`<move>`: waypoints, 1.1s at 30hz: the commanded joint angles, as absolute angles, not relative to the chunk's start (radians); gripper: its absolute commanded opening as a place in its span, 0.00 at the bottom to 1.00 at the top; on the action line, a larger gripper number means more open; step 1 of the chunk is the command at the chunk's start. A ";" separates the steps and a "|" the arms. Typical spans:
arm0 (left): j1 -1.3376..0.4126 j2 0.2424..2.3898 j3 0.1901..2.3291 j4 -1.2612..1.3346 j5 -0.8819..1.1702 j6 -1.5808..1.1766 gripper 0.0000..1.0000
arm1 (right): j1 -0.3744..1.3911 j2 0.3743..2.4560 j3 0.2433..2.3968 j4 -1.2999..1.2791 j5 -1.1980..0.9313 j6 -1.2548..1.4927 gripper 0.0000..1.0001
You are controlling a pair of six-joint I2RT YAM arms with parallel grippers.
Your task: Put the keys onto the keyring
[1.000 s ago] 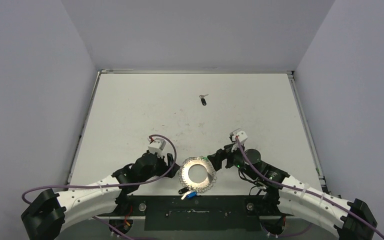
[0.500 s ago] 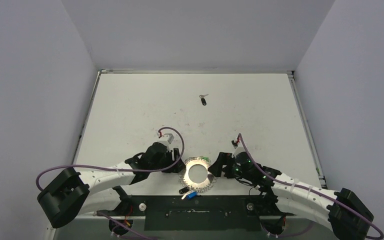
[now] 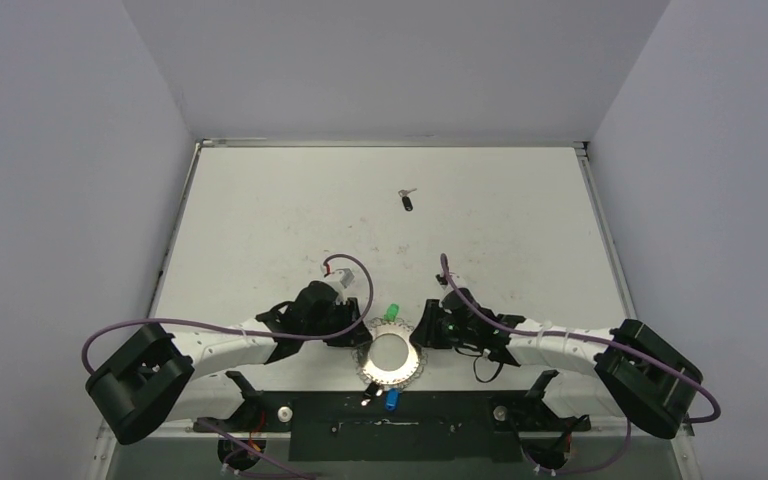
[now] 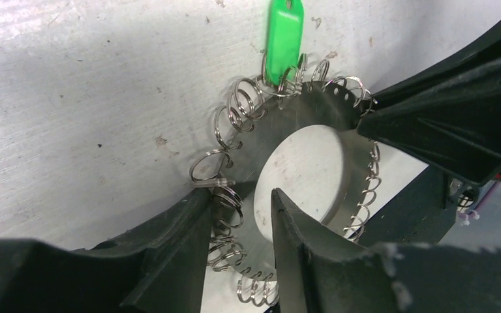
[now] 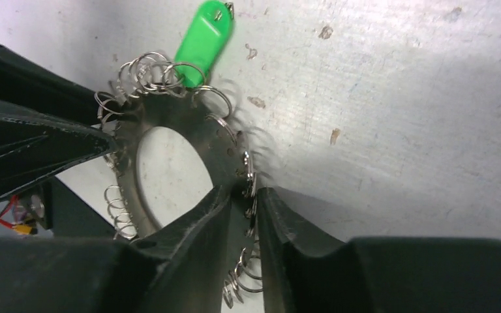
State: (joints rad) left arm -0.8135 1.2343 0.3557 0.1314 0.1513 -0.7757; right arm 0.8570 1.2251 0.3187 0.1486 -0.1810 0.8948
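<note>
From above, one large round silvery metal keyring with a looped rim lies flat at the middle of the white worktop's near edge. It sits between the left gripper and the right gripper. One tiny black-headed silver key lies well apart, toward the far edge; a second cannot be made out. One green-headed key and one blue-headed key sit at the ring's far and near sides.

In the left wrist view the jaws straddle the ring's band, and whether they pinch it cannot be told.

In the right wrist view the jaws are closing on the opposite band.

The step in hand looks like securing the ring. Next, one arm would likely need to let go and fetch the black key.
</note>
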 commanded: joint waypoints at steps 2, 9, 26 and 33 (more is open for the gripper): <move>-0.813 1.212 0.363 0.070 0.175 -0.778 0.33 | 0.818 1.276 0.454 0.063 -0.141 0.772 0.17; -0.820 1.137 0.329 0.044 0.174 -0.808 0.29 | 0.688 1.422 0.669 0.003 -0.224 0.631 0.06; -0.831 0.951 0.286 -0.084 0.058 -0.823 0.57 | 0.647 1.477 0.822 -0.176 -0.301 0.452 0.76; -0.829 0.899 0.268 -0.091 0.046 -0.820 0.58 | 0.648 1.345 0.648 -0.196 -0.362 0.522 0.68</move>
